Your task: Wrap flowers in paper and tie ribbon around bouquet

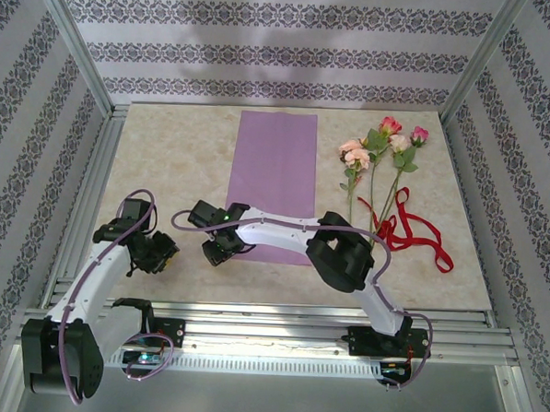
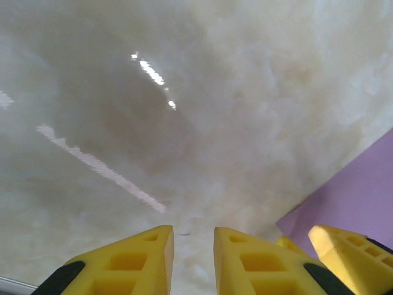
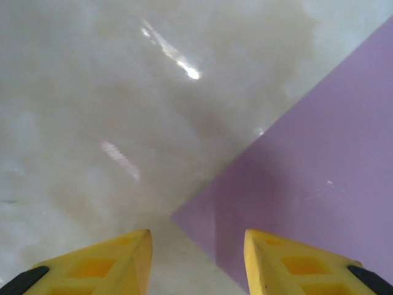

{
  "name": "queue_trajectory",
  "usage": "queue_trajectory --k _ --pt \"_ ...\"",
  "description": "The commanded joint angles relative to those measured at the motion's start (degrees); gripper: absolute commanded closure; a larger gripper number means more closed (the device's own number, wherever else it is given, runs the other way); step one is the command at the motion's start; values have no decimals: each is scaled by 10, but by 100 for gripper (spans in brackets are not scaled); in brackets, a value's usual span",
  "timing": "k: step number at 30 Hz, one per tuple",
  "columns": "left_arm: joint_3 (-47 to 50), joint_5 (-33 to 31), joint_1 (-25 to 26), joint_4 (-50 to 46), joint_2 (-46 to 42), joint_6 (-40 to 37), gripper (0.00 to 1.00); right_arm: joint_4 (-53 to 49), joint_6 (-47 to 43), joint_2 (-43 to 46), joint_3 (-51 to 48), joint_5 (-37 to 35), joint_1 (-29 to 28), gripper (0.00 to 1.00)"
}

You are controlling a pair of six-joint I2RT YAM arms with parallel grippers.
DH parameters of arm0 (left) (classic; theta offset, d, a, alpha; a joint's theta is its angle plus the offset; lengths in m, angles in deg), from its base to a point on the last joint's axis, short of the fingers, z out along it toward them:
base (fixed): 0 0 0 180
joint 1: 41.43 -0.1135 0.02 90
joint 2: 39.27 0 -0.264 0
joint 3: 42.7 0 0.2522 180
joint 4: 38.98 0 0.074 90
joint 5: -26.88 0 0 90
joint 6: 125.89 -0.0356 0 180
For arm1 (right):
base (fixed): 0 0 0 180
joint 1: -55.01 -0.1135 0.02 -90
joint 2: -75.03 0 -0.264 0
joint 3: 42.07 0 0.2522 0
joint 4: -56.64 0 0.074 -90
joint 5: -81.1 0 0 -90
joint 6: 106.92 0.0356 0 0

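The lilac-purple paper point(image 1: 272, 169) lies flat in the middle of the table. The flowers point(image 1: 380, 147) lie to its right, heads toward the back wall and stems toward me. The red ribbon point(image 1: 412, 233) lies loose by the stem ends, mostly to their right. My right gripper point(image 1: 215, 251) hovers low at the paper's near left corner. In the right wrist view it point(image 3: 198, 236) is open, with the paper's corner point(image 3: 288, 178) just ahead between the fingers and nothing gripped. My left gripper point(image 1: 162, 255) is further left over bare table. Its fingers point(image 2: 193, 232) stand a narrow gap apart, holding nothing.
The marble-patterned tabletop point(image 1: 167, 154) is walled by patterned panels on three sides. An aluminium rail point(image 1: 297, 313) runs along the near edge by the arm bases. A yellow finger of the right gripper point(image 2: 347, 252) and the paper's edge point(image 2: 356, 190) appear in the left wrist view.
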Motion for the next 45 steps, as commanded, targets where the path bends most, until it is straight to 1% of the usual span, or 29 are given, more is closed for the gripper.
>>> queue_trajectory --k 1,3,5,7,9,12,14,16,18,20,21,24,27,31,34,37,40,43,45 --pt "-4 -32 -5 -44 -11 10 76 -26 -5 -25 26 -43 -4 55" --pt "2 -27 -5 -39 -12 15 76 -31 -6 -35 36 -46 -5 56" --pt "5 -23 -5 -36 -13 17 76 -42 -7 -45 44 -54 -7 58" --pt "4 -21 -5 -34 -13 16 76 -51 -4 -54 46 -62 -7 67" --pt "3 -19 -5 -32 -11 15 76 -51 0 -55 38 -68 -9 79" --pt "3 -11 -5 -25 -10 17 76 -42 2 -44 23 -70 -7 94" --pt "4 -3 -5 -19 -9 17 76 -33 1 -25 16 -65 -3 100" --pt "8 14 -5 -7 -8 19 76 -21 2 3 11 -49 3 100" --pt "14 37 -4 12 -6 25 76 -9 4 31 3 -18 16 100" --pt "20 71 0 43 -2 36 76 8 7 64 -19 32 37 100" --pt "22 87 3 59 2 42 76 20 7 82 -33 69 49 100" --pt "24 133 13 112 14 70 68 70 14 133 -97 176 88 100" --pt "27 169 27 182 23 128 59 131 23 178 -172 283 130 100" --pt "5 182 65 270 53 199 49 159 12 221 -240 357 178 100" --pt "-37 181 107 297 105 213 48 174 13 248 -278 381 204 100" --pt "-80 174 141 301 165 204 53 169 7 258 -292 384 216 100" --pt "-118 170 162 301 214 199 56 165 1 260 -297 381 216 100" --pt "-152 159 178 281 251 193 60 170 4 261 -303 375 216 100" --pt "-169 167 188 273 278 191 60 173 6 264 -307 372 216 100"
